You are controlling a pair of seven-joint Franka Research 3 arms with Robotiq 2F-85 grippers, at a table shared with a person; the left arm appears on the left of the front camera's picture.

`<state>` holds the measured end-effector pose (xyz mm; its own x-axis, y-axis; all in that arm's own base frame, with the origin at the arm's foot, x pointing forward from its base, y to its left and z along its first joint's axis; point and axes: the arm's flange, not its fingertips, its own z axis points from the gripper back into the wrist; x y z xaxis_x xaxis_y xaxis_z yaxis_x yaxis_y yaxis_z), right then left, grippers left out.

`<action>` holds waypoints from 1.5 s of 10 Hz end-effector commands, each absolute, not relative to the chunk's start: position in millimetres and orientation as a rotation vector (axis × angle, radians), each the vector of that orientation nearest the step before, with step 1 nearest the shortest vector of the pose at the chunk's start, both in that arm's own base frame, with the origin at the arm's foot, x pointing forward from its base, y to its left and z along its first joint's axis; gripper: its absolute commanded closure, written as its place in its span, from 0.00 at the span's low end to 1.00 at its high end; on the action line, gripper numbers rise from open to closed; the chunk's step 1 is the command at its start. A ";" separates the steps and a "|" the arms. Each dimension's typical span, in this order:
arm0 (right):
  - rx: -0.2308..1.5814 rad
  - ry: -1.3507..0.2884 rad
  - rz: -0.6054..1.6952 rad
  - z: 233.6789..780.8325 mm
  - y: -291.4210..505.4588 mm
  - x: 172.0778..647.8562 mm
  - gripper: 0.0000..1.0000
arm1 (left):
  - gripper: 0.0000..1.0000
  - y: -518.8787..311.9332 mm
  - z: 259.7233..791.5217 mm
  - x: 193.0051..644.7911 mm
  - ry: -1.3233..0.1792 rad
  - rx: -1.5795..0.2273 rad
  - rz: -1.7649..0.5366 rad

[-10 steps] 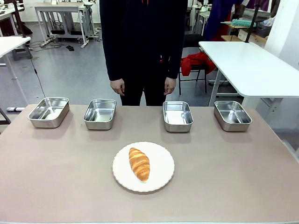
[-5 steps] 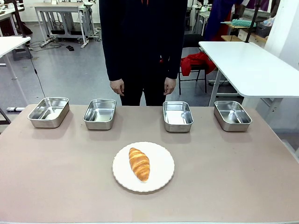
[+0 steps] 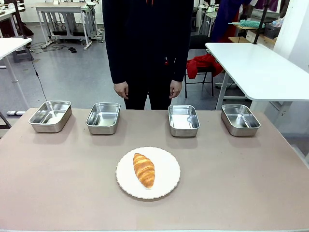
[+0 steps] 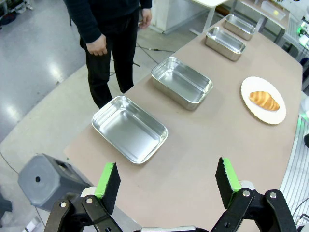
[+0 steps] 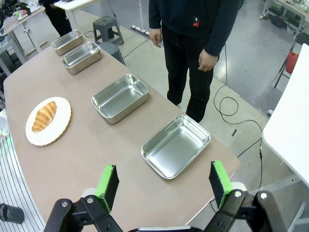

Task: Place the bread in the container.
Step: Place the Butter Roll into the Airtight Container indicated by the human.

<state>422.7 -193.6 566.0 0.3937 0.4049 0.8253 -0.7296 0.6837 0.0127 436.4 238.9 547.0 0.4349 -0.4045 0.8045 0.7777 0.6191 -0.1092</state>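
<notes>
At the middle of the bench [image 3: 58, 183], on the round white scalloped plate [image 3: 170, 159], the golden-brown ridged croissant [image 3: 144, 169] is laid, long axis near-to-far; the left pincer [image 4: 167, 175] and right pincer [image 5: 164, 176] are held released, well apart from it, neither clearly nearer

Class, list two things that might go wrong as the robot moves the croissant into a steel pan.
Four steel pans look alike, none singled out: the croissant may land in the wrong one. It lies loose on the white plate: a hard pinch might crush it or push it off.
</notes>
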 end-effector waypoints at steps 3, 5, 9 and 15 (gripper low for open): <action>0.407 -0.911 0.745 566.7 -193.5 422.5 0.02 | 0.00 239.6 547.8 435.0 -0.830 -0.513 -0.782; 0.407 -0.911 0.745 566.7 -193.5 422.5 0.02 | 0.00 239.6 547.8 435.0 -0.830 -0.513 -0.782; 0.407 -0.911 0.745 566.7 -193.5 422.5 0.02 | 0.00 239.6 547.8 435.0 -0.830 -0.513 -0.782; 0.407 -0.911 0.745 566.7 -193.5 422.5 0.02 | 0.00 239.6 547.8 435.0 -0.830 -0.513 -0.782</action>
